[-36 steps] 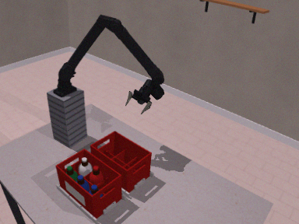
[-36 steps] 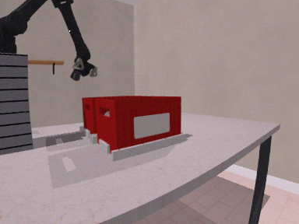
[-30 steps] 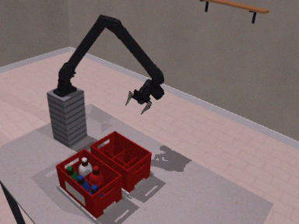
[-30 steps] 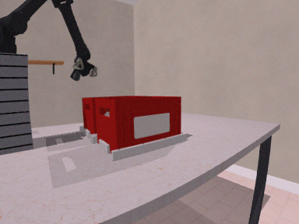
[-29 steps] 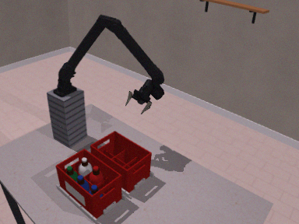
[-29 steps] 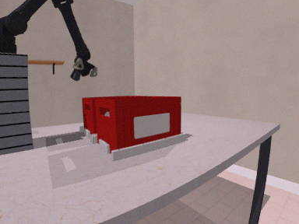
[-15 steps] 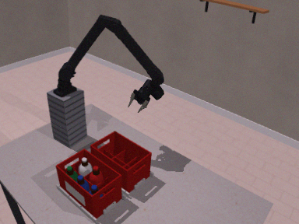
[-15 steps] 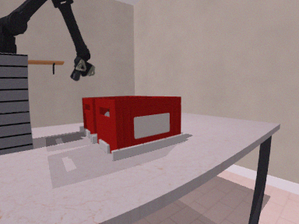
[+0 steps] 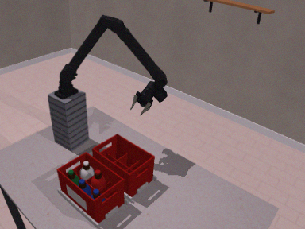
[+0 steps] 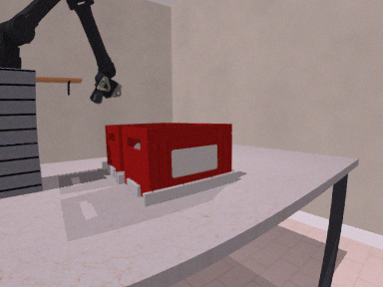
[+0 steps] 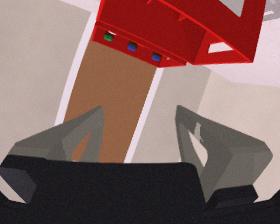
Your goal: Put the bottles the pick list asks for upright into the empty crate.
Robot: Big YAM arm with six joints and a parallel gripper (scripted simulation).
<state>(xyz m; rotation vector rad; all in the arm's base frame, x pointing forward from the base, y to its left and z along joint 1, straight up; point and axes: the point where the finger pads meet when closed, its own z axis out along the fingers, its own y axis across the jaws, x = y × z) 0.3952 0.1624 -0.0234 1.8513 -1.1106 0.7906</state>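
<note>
My gripper [image 9: 140,105] hangs high in the air behind the crates, open, with nothing between its fingers; it also shows in the exterior view [image 10: 106,89] and the wrist view [image 11: 146,131]. The empty red crate [image 9: 124,163] with inner dividers stands on the table. Touching its front left is the full red crate [image 9: 90,187], holding a white bottle [image 9: 86,170], a red one [image 9: 98,179], a green-capped one [image 9: 71,176] and blue-capped ones [image 9: 82,184]. The wrist view shows a red crate [image 11: 181,18] far below, with green [image 11: 109,36] and blue [image 11: 131,46] caps. I cannot make out the pick list.
The arm stands on a grey block pedestal [image 9: 69,119] at the table's back left. A wooden shelf [image 9: 232,3] hangs on the far wall. In the exterior view the crate with a grey panel [image 10: 177,156] hides the bottles.
</note>
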